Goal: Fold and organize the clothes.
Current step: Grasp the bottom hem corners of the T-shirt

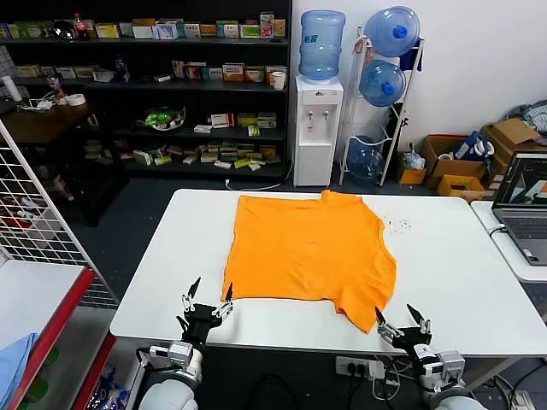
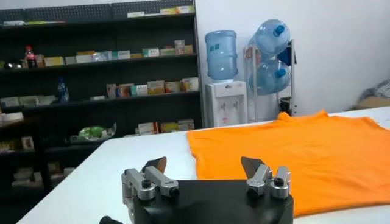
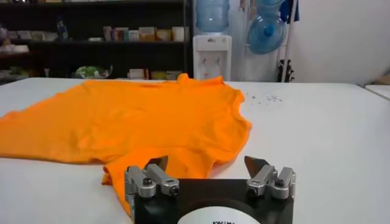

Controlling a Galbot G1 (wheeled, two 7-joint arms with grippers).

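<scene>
1. I see the white table (image 1: pixel 461 282) filling the middle of my head view, with dark shelves (image 1: pixel 154 85) and a water dispenser (image 1: pixel 317 128) far behind it.
2. The orange T-shirt (image 1: pixel 312 252) lies flat in the centre of the table, plain side up, collar at the right, hem at the left. One sleeve sticks out at the near right corner (image 3: pixel 131 173).
3. My left gripper (image 1: pixel 208 299) sits at the near edge of the table, jaws spread wide and gripping nothing. In the head view its right fingertip looks to be just at the shirt's near left corner; in the left wrist view the cloth (image 2: pixel 298 158) lies ahead and to the right of the jaws.
4. My right gripper (image 1: pixel 402 325) hovers at the near edge too, jaws released and empty, just right of the protruding sleeve. The right wrist view shows the sleeve reaching close to the left finger (image 3: pixel 149 178).
</scene>
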